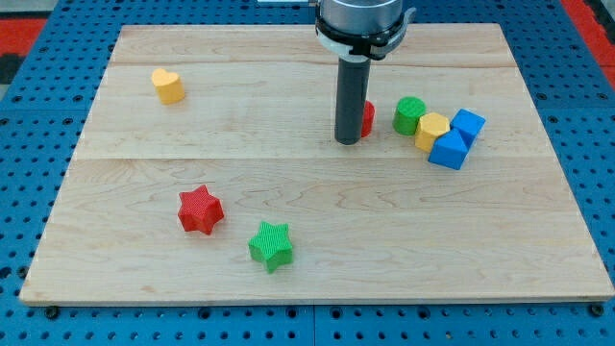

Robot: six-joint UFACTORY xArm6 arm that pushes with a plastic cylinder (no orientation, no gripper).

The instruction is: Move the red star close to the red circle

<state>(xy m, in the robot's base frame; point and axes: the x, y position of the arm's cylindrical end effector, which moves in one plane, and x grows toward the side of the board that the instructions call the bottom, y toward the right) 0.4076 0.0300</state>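
Note:
The red star (200, 210) lies at the board's lower left. The red circle (367, 117) sits right of centre near the view's top, mostly hidden behind my rod. My tip (348, 141) rests on the board just left of and touching or nearly touching the red circle. The tip is far up and to the right of the red star.
A green star (271, 245) lies just right of and below the red star. A yellow heart (168, 86) sits at the upper left. A green cylinder (409, 115), a yellow hexagon (432, 131) and two blue blocks (457, 139) cluster right of the red circle.

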